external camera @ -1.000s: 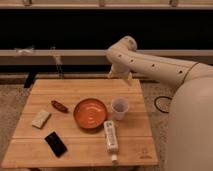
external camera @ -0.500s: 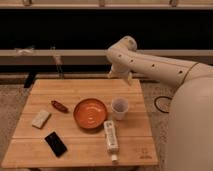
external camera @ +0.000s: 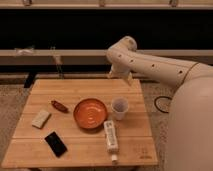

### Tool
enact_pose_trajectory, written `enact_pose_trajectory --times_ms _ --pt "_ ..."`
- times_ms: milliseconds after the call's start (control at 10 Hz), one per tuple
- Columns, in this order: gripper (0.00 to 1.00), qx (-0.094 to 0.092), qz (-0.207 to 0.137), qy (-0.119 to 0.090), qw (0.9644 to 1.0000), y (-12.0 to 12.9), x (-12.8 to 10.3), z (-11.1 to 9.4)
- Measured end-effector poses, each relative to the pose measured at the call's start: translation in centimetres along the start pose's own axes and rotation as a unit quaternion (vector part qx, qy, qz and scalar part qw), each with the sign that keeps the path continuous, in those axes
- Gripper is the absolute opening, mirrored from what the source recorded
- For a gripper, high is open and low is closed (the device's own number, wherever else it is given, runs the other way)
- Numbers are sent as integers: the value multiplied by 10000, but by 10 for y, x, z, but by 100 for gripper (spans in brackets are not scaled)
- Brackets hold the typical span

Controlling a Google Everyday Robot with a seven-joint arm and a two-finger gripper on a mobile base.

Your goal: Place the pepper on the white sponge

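Camera view of a slatted wooden table (external camera: 80, 91) seen from above its near edge. Robot arm (external camera: 155, 67) reaches in from the right, bends at an elbow and hangs its gripper (external camera: 120, 76) over the table's far edge, above the surface and touching nothing; the jaws stand spread wide with nothing held between them. On the left part of the table lies the pepper (external camera: 59, 106), a slender dark-red piece, flat on the wood, just left of the orange bowl (external camera: 90, 113) and apart from it. Nearer the camera and a little further left lies the white sponge (external camera: 41, 118), close to the pepper but not touching it. A white cup (external camera: 119, 108) stands upright just right of the bowl, a white tube (external camera: 111, 136) lies on its side in front of the cup, and a black phone (external camera: 55, 143) lies flat near the front left
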Motion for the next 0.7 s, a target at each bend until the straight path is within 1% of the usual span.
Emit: enact_pose_trajectory --times_ms 700 --pt "80 10 -4 1 10000 0 0 0"
